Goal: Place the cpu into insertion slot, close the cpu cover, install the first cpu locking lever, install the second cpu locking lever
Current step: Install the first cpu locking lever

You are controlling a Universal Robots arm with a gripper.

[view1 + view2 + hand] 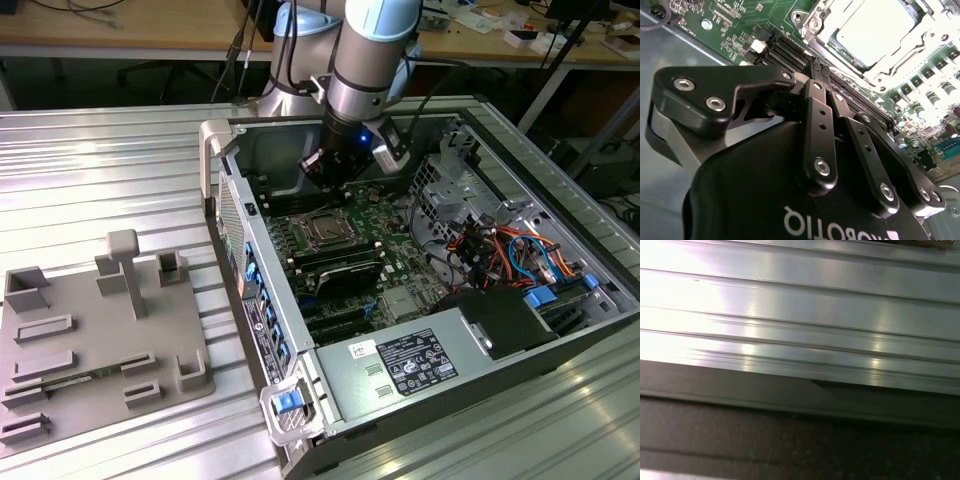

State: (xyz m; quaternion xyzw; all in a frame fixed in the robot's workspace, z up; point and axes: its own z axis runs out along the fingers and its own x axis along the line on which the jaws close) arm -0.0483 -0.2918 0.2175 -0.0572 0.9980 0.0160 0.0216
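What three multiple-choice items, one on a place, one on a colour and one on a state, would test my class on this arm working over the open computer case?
1. Where does the grey moulded tray lie?
A. inside the computer case
B. on the ribbed table, to the exterior view's left of the case
C. on the floor

2. What colour is the circuit board?
A. red
B. white
C. green

3. How do the fingers of the hand stand?
A. shut, tips together
B. spread wide
C. clamped on a cable

Answers:
1 B: the tray sits on the table, outside the case wall.
2 C: the board shows green in the exterior view.
3 A: the second wrist view shows the tips meeting with nothing between them.
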